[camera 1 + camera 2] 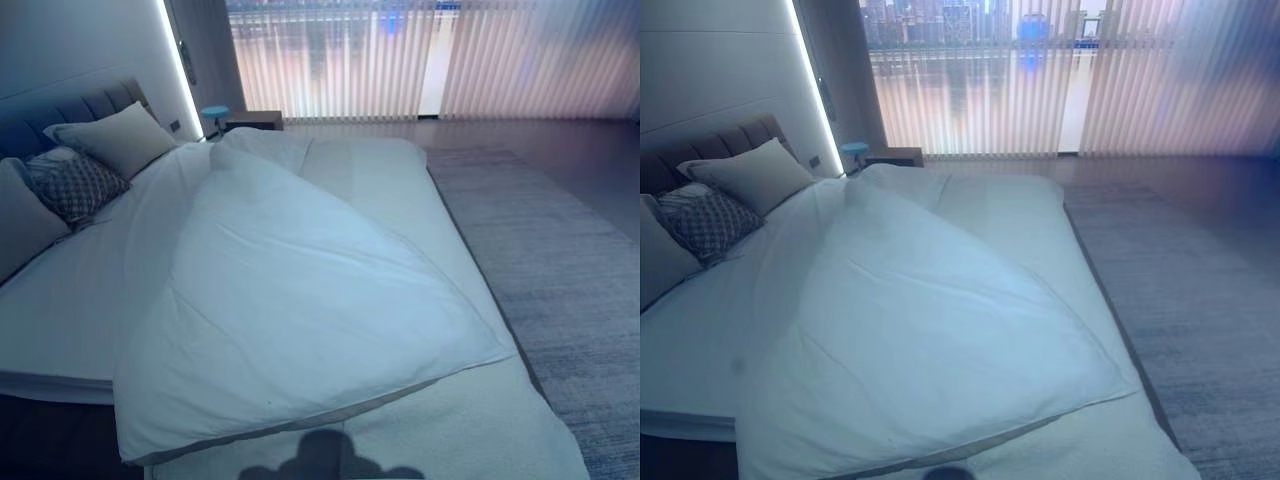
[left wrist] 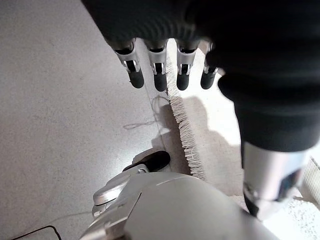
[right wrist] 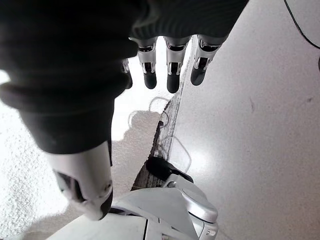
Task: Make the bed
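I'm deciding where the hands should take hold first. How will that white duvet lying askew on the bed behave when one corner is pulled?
The white duvet is probably floppy: it lies in soft folds and bunches near the far end. It looks puffy, so likely light for its bulk. Pulled by one corner it would probably drag and stretch diagonally across the mattress rather than shift whole.

White duvet, beige pillow, dark lattice-patterned cushion, grey rug.

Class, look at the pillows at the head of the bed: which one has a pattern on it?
The dark middle pillow, with a criss-cross pattern. The far pillow and the near pillow beside it are plain and pale.
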